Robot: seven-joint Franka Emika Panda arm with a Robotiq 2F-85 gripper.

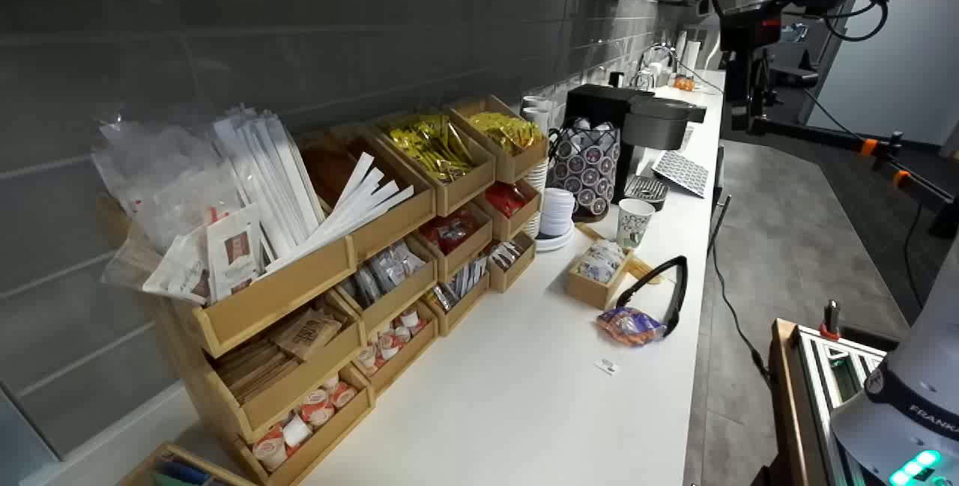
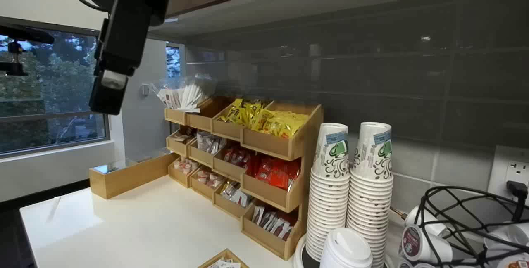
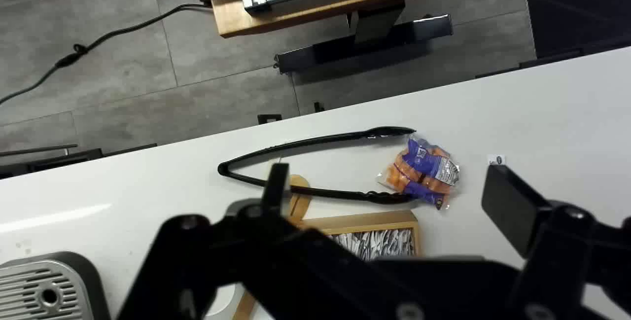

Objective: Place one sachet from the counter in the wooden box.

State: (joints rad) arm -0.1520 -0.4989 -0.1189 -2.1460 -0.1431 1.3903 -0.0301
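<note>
Gripper (image 3: 387, 177): fingers (image 3: 512, 211) wide apart, nothing between; probably high for approach clearance.
Sachet (image 3: 496, 159): flat on counter (image 3: 567, 123), apart from snack bag (image 3: 424, 167), so likely easy to single out; edge seems masked by fingertip, print unreadable.
Small box (image 1: 590, 291): holds packets (image 1: 601, 257); mostly behind gripper in wrist view.
Wooden rack (image 2: 229, 169): against wall (image 2: 372, 74), open-fronted, presumably for easy reach; target compartment unclear.

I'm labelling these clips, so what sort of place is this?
Probably a coffee station, perhaps in an office: there's a coffee machine, stacked paper cups, and a wooden rack holding packets.
</note>
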